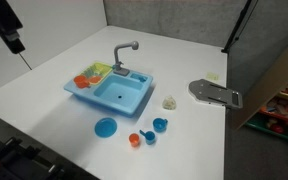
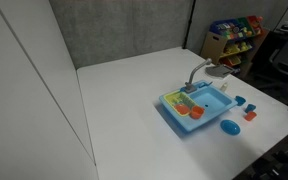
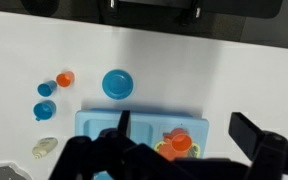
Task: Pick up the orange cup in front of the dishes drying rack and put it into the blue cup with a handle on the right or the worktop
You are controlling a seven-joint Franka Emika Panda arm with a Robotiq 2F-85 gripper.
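Note:
The orange cup [image 1: 81, 81] lies at the end of the light-blue toy sink set [image 1: 119, 97], against the yellow-green drying rack [image 1: 96, 71]. It shows in the wrist view [image 3: 180, 142] and in an exterior view [image 2: 184, 110]. The blue cup with a handle [image 1: 160, 125] stands on the white worktop [image 1: 54, 60] beside the sink; it also shows in the wrist view [image 3: 45, 109]. My gripper [image 3: 184, 122] is open and empty, high above the sink end with the orange cup. Its dark body shows at the top left of an exterior view [image 1: 9, 30].
A flat blue plate [image 1: 105, 127], a small orange piece [image 1: 135, 139] and a second small blue cup [image 1: 148, 136] lie near the handled cup. A cream crumpled item [image 1: 170, 101] and a grey metal fitting [image 1: 214, 93] sit near the table edge. The grey faucet [image 1: 124, 50] rises over the sink.

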